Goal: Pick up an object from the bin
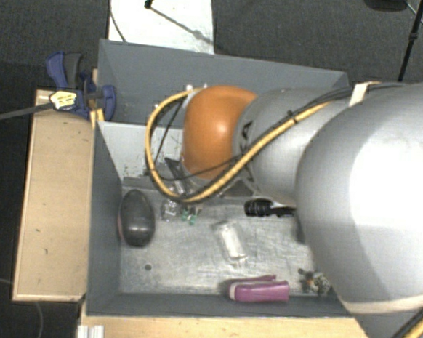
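My gripper (180, 210) reaches down under the wrist at the bin's back left, low over the floor. A dark grey oval thing like a computer mouse (136, 221) lies just to its left, close by but apart. To its right a small clear plastic piece (230, 241) rests on the bin floor. A black pen-like thing (265, 207) pokes out from under the arm further right. I see nothing between the gripper's tips.
A purple and pink oblong thing (260, 290) lies along the front wall. A small brownish bit (314, 283) sits at the front right, next to the arm. The arm covers the bin's right half and back.
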